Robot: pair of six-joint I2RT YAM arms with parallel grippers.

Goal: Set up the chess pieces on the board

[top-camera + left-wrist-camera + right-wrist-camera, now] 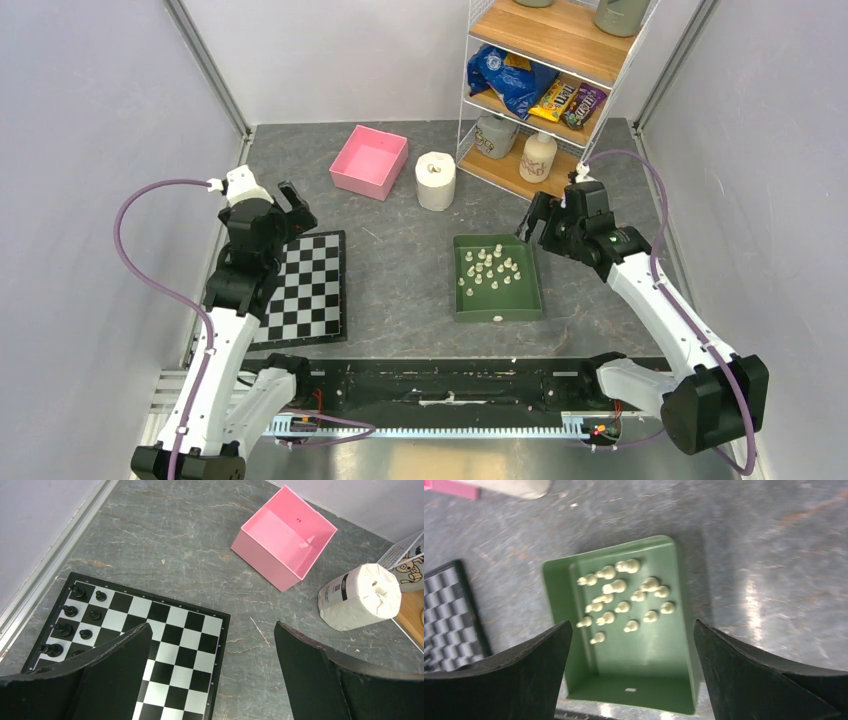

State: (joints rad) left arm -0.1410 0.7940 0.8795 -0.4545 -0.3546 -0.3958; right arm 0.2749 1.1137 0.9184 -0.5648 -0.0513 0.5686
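– Grey marbled table (400, 300) between pale walls, with a wire shelf (560, 60) in the far right corner. Where are the chess pieces (624, 600)?

– They are bunched in the far half of the green tray (500, 312). I see none of the cream ones on the board (310, 285), which lies well apart at the table's left side.

– Which arm is nearer to them?

– The right one. The right tool (632, 625) hangs above the tray, jaws spread wide with nothing between them, and the pieces are below it, a little to the left. The tray's long axis runs away from the arm bases. Any carry to the board would go leftward across the table.

– Do the pieces stand or lie?

– I cannot say for sure. They look to be standing upright.

– And the left side?

– The left tool (212, 630) hovers over the board's far right part, also fully spread and empty. Black pieces (75, 615) stand in two files along the edge by the left wall. The cream side would probably be the edge facing the tray.

– Is any writing readable?

– The yellow and brown sweet bags (562, 100) on the shelf look like M&M's. The print on the blue bag (505, 75) is too small to read. The paper roll (360, 597) carries a dark label I cannot read. The pink box (285, 540) shows only a tiny mark inside.
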